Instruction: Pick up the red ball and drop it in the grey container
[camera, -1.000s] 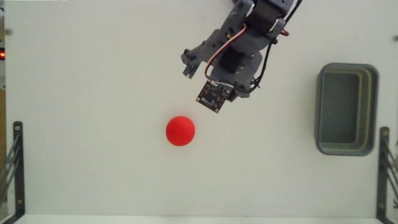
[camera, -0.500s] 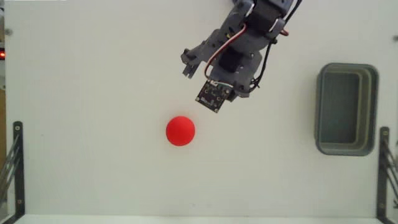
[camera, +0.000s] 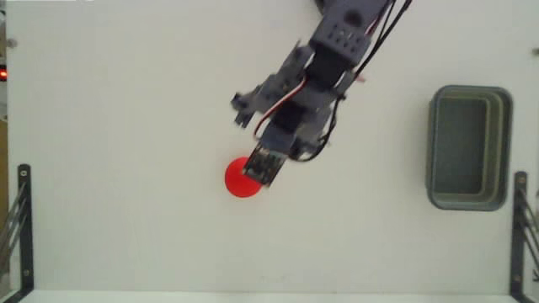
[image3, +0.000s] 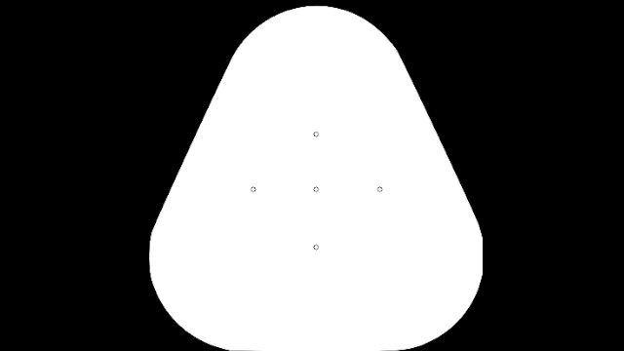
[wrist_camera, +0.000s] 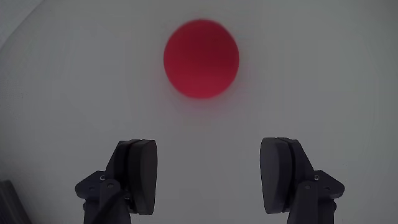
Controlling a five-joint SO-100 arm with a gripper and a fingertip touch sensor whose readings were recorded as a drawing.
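White matte tabletop [camera: 118,93] filling nearly the whole fixed view, evenly lit, soft shadows only. Black metal brackets at lower left edge [camera: 23,227] and lower right edge [camera: 520,231], a small red light [camera: 2,75] at the far left edge, upper part of frame. Same pale surface [wrist_camera: 336,74] across the wrist view, darker shading in its upper left corner.

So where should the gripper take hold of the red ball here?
Across its widest middle, coming straight down from above. The red ball is a smooth sphere lying free on the white table, so any pair of opposite sides works. The open gripper is wider than the ball and nearly lined up with it.
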